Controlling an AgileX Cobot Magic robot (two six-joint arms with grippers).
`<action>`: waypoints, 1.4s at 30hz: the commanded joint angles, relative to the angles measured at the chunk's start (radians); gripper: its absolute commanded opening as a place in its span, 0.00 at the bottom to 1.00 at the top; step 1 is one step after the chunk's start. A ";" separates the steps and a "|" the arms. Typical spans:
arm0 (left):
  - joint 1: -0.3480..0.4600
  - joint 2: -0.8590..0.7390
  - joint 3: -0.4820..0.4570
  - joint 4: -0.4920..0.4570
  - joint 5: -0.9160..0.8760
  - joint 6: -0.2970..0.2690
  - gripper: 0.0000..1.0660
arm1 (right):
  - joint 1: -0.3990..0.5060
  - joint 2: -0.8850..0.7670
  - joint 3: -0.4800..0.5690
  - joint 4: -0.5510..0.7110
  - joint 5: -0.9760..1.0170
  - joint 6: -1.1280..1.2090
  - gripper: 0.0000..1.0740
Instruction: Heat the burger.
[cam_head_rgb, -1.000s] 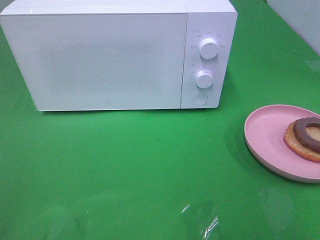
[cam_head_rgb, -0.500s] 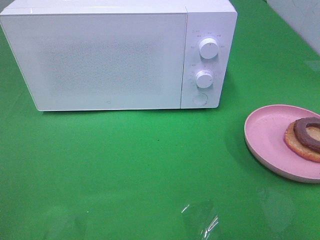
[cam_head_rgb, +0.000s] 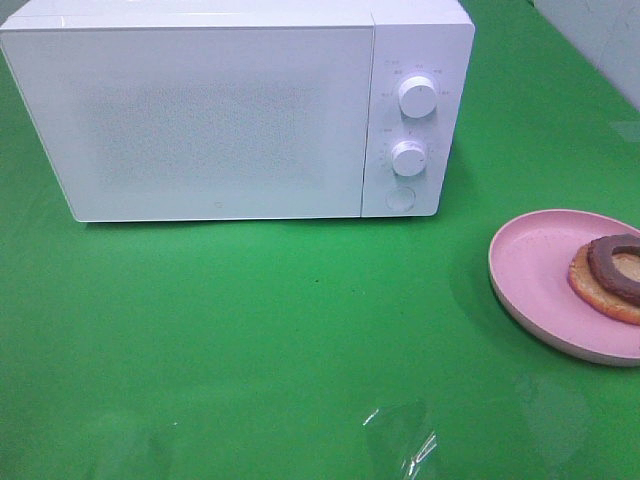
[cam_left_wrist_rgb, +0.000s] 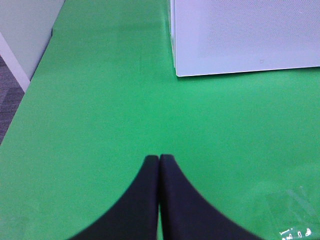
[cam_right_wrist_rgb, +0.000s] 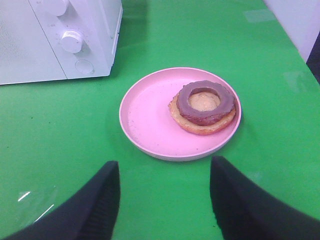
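Our left fingers (cam_left_wrist_rgb: 159, 165) press clenched together; our right fingers (cam_right_wrist_rgb: 112, 175) stand released above a pink plate (cam_right_wrist_rgb: 150, 125) beside the closed microwave (cam_head_rgb: 200, 120) on the green tabletop (cam_head_rgb: 250, 330).

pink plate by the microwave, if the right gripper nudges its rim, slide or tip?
Likely slides: the plate sits flat and shallow on smooth, glossy green table. The ringed disc lies off-centre, so pressing down on that rim might tilt it slightly. Looks like light plastic; hard to confirm.
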 joint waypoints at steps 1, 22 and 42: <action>-0.005 -0.028 0.004 -0.005 -0.005 0.002 0.00 | 0.003 -0.023 0.002 -0.003 -0.011 0.006 0.48; -0.005 -0.028 0.004 -0.005 -0.005 0.003 0.00 | 0.003 -0.027 0.003 -0.003 -0.011 0.006 0.48; -0.005 -0.028 0.004 -0.005 -0.005 0.003 0.00 | 0.003 -0.027 0.003 -0.003 -0.011 0.006 0.48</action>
